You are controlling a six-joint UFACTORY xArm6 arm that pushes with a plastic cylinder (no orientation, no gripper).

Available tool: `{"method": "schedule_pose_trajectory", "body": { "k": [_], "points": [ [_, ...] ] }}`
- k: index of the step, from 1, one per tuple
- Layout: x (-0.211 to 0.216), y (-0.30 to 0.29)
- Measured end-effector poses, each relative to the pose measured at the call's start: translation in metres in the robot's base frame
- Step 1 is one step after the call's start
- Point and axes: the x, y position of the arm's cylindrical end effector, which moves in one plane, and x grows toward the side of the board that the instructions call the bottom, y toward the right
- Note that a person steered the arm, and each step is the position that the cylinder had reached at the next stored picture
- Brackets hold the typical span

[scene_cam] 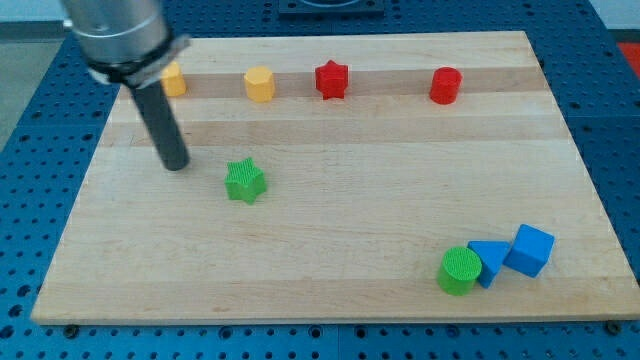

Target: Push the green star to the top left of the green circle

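My tip (175, 165), the lower end of the straight dark rod, rests on the pale wooden board (330, 230) in its left half; I have no jaws to open or close, only this rod, and it holds nothing. The green star-shaped block (245, 181) lies just to the right of my tip and slightly nearer; a narrow strip of bare wood shows between them, so they are apart, not touching. The green circular block (460, 271) sits well away at the near right of the board; the star is thus already up and to the left of it, though far off. Touching the green circle on its right is a blue triangular block (489, 262); beside that, further right, stands a blue cube (530, 250), close against the triangle. Along the far edge runs a row of four blocks, well apart from one another: an orange-yellow block (174, 80), partly hidden behind my arm, its shape unclear; a yellow hexagonal block (260, 84); a red star-shaped block (331, 79); a red block (445, 86), round, furthest right. The board lies on a blue perforated table (40, 90).
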Motion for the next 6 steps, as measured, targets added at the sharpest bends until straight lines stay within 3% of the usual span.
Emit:
{"method": "schedule_pose_trajectory", "body": {
  "k": [1,3,4,6],
  "points": [
    [0.028,0.018],
    [0.028,0.202],
    [0.028,0.24],
    [0.031,0.156]
  ]
}}
